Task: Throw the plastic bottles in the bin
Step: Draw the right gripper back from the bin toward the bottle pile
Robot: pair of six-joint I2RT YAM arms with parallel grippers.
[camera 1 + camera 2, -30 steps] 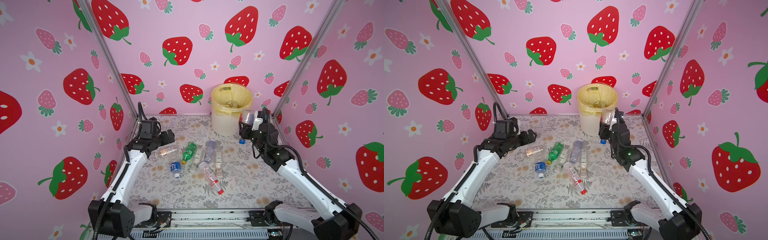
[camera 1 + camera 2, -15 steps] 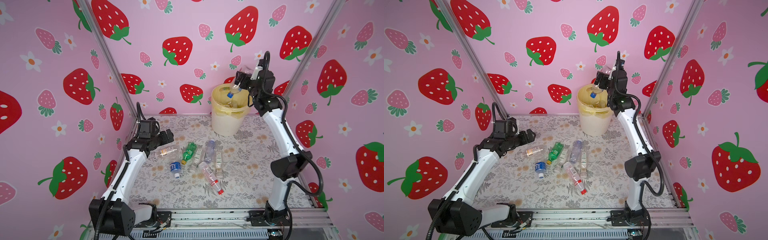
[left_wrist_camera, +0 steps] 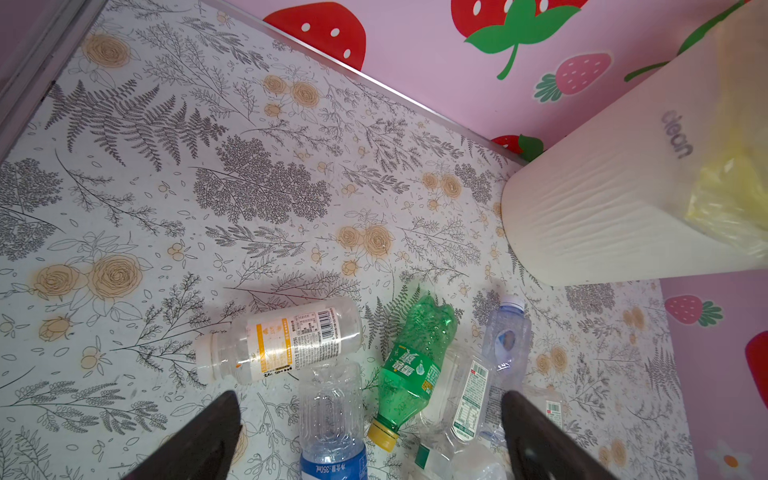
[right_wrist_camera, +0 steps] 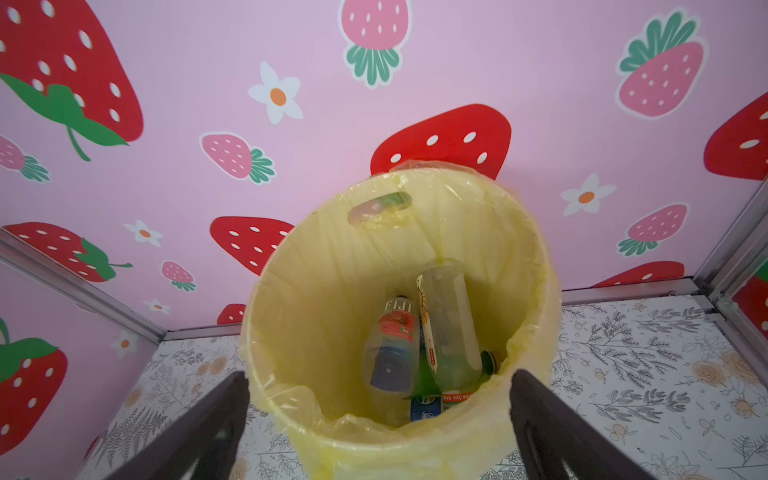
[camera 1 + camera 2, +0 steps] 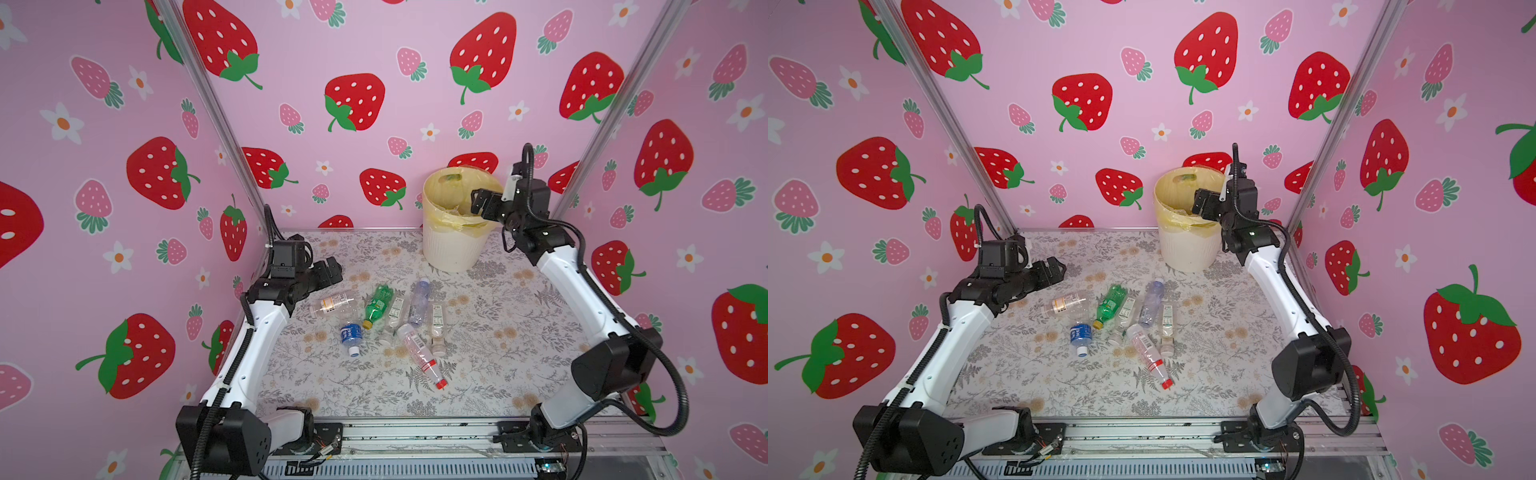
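Several plastic bottles lie in a cluster mid-floor: an orange-labelled clear one [image 5: 334, 303], a green one [image 5: 377, 305], a blue-labelled one [image 5: 350, 334] and a red-capped one [image 5: 422, 357]. My left gripper [image 5: 328, 270] hovers open just left of them; in the left wrist view its fingers straddle the blue-labelled bottle [image 3: 332, 415] and the green bottle [image 3: 413, 365] without touching. The cream bin [image 5: 453, 249] stands at the back right. My right gripper [image 5: 482, 203] hangs open and empty over its rim. Inside the bin [image 4: 291, 291] lie a FIJI bottle [image 4: 392, 345] and a clear bottle [image 4: 446, 324].
Pink strawberry walls close the cell on three sides, with metal posts in the back corners. The bin [image 5: 1185, 249] sits close to the back wall. Bare flowered floor [image 5: 519, 332] stretches right of the bottles and in front of them.
The right arm lifted a bottle from beside the bin to high above it, let it go, and has sunk to the rim, open. The left arm has hardly moved.
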